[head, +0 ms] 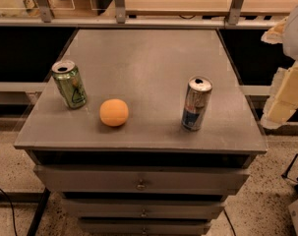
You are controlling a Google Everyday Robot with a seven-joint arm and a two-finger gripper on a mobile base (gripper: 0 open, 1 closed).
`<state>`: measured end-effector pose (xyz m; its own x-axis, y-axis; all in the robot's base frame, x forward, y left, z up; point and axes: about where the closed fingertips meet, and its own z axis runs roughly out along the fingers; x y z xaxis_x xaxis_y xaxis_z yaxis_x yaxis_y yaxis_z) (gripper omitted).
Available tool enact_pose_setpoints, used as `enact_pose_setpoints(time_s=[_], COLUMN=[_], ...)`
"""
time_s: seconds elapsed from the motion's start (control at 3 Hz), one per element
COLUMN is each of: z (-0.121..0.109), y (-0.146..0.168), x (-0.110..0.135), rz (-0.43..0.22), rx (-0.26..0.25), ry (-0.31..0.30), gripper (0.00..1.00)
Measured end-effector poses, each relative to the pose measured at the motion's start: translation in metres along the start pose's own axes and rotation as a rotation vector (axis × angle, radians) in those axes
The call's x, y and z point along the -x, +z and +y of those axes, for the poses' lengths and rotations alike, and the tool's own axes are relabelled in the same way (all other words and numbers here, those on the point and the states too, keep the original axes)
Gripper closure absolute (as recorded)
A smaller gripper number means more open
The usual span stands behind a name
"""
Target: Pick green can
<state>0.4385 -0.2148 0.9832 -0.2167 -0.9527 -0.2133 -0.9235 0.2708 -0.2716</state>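
Drawers (141,183) nearest, stacked under grey top (143,58). On top, near front edge and just left of centre, orange (114,112). Upright at 10 o'clock from orange, green can (70,84), near top's left edge, apart from orange, touched by nothing. Upright at 3 o'clock from orange, well apart, blue can (196,103). Off the top at 3 o'clock, against right border of view, gripper (286,90), well apart from green can; spread.
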Motion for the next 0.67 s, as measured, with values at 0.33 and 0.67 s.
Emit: enact_pose_setpoints(time_s=[0.33, 0.67], z=[0.0, -0.004], y=[0.0, -0.001], x=[0.0, 0.011], rz=[0.0, 0.001], rx=[0.0, -0.003], ry=[0.0, -0.016], gripper=[0.0, 0.0])
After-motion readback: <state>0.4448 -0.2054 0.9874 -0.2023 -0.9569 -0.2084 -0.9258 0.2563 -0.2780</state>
